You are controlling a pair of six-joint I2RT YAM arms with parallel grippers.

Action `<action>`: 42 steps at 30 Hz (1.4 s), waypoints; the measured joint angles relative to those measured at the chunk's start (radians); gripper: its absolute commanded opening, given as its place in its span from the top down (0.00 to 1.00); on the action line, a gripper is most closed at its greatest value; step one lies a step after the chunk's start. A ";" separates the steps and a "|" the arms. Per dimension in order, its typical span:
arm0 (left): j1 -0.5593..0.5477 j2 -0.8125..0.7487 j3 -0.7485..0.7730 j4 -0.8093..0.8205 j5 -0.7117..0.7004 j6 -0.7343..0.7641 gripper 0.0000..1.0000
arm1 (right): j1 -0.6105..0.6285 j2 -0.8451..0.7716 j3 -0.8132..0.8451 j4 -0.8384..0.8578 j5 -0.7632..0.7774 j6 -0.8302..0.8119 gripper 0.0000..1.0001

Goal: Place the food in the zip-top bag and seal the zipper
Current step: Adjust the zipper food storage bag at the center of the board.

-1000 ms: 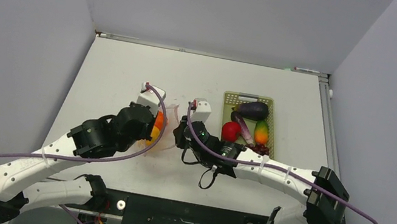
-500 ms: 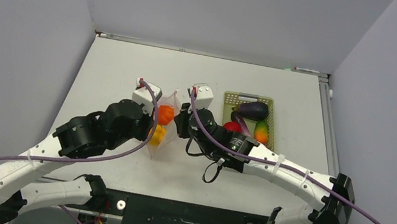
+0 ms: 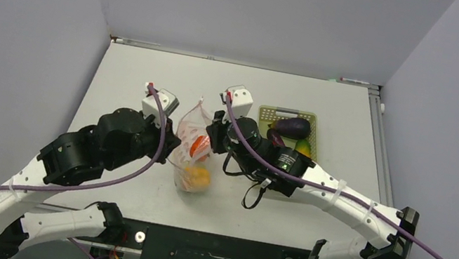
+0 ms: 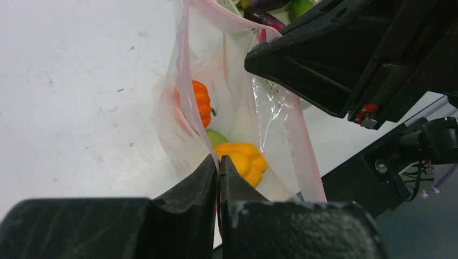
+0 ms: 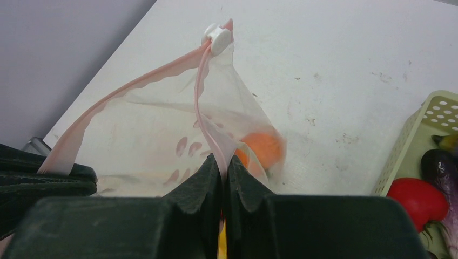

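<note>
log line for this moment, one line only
left gripper: shut on zipper | right gripper: shut on zipper | zip-top bag: mouth open, holds orange, yellow pepper | basket: eggplant, tomato inside | seal: not done

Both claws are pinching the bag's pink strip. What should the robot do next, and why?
Probably let the right claw release the zipper and reach for the eggplant: it lies in the basket, unbagged, while the left claw holds the bag.

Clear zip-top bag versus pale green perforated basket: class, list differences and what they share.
The clear zip-top bag is see-through and crinkly; the pale green basket is opaque and perforated. The bag's pink mouth strip is pinched by the left gripper and right gripper; the basket sits untouched. Both hold toy food.
</note>
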 measured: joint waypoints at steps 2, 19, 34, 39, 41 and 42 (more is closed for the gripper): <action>0.000 -0.005 0.002 0.000 0.014 -0.002 0.98 | 0.000 -0.004 0.000 -0.011 0.000 -0.003 0.95; 0.001 0.006 -0.176 0.077 0.027 -0.054 0.98 | -0.001 -0.006 -0.217 0.011 0.003 0.014 0.95; 0.012 0.048 -0.186 0.099 0.038 -0.064 1.00 | -0.002 -0.036 -0.190 -0.030 0.019 0.005 0.95; 0.018 0.040 -0.031 0.088 0.013 -0.023 1.00 | -0.002 -0.066 -0.068 -0.037 0.042 -0.033 0.95; 0.022 0.027 0.014 0.080 -0.003 -0.007 1.00 | -0.002 -0.072 -0.029 -0.034 0.053 -0.048 0.95; 0.023 0.019 0.035 0.071 -0.014 0.003 1.00 | -0.002 -0.072 -0.015 -0.030 0.058 -0.053 0.95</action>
